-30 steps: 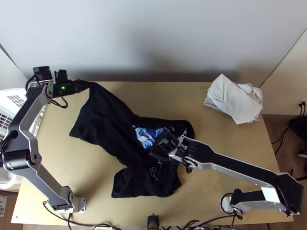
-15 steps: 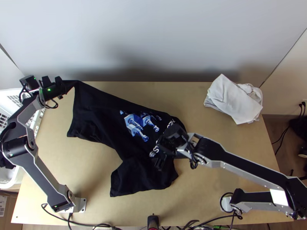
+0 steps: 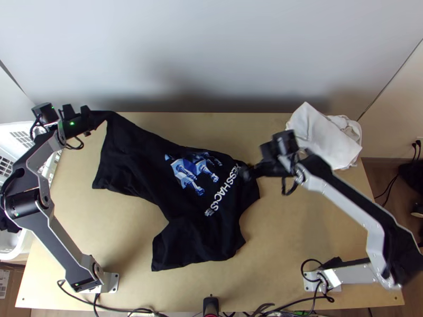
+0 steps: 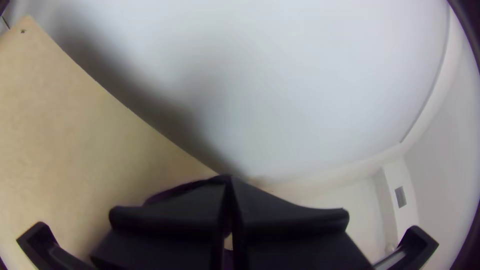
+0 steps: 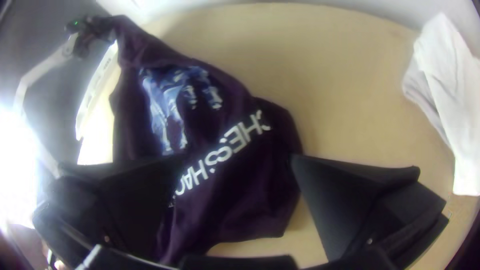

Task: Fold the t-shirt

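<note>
A black t-shirt (image 3: 143, 164) with a blue print and white lettering lies loosely spread across the table, one corner raised at the far left. My left gripper (image 3: 95, 119) is shut on that corner; in the left wrist view the left gripper (image 4: 229, 200) has its fingers together with dark cloth at them. Over the shirt's right edge, by the lettering, is my right gripper (image 3: 251, 171). In the right wrist view the right gripper (image 5: 237, 157) stands open, fingers wide apart, with the t-shirt (image 5: 245, 200) beyond and between them.
A crumpled white cloth (image 3: 322, 134) lies at the table's back right. A white basket (image 3: 24, 240) stands off the left edge. A wall rises behind the table (image 3: 285, 264), and cables run along the near edge.
The left gripper moved outward left with the corner, drawing the shirt out, then shifted slightly back. The right gripper went from the shirt's middle to its right edge, uncovering the print and lettering.
</note>
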Action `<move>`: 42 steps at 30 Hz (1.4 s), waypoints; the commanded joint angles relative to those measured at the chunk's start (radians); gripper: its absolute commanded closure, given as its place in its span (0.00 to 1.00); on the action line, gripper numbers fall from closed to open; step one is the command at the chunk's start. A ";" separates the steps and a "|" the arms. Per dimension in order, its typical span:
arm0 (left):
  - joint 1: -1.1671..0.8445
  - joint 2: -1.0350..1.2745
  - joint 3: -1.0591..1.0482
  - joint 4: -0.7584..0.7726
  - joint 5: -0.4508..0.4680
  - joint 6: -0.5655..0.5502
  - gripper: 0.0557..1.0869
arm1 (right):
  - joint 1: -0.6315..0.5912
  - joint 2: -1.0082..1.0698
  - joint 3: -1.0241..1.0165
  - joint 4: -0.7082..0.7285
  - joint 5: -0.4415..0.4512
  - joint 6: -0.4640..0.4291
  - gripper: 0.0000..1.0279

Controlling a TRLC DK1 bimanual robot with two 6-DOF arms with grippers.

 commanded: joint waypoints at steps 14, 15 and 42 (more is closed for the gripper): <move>-0.045 -0.099 0.000 -0.215 -0.009 0.189 0.97 | -0.106 0.279 0.056 -0.069 -0.219 -0.045 0.05; -0.045 -0.102 0.000 -0.224 -0.011 0.196 0.97 | -0.102 0.287 0.071 -0.058 -0.208 -0.054 0.05; -0.027 -0.172 -0.044 -0.316 -0.029 0.297 0.97 | -0.063 0.494 0.313 -0.020 -0.027 -0.254 0.16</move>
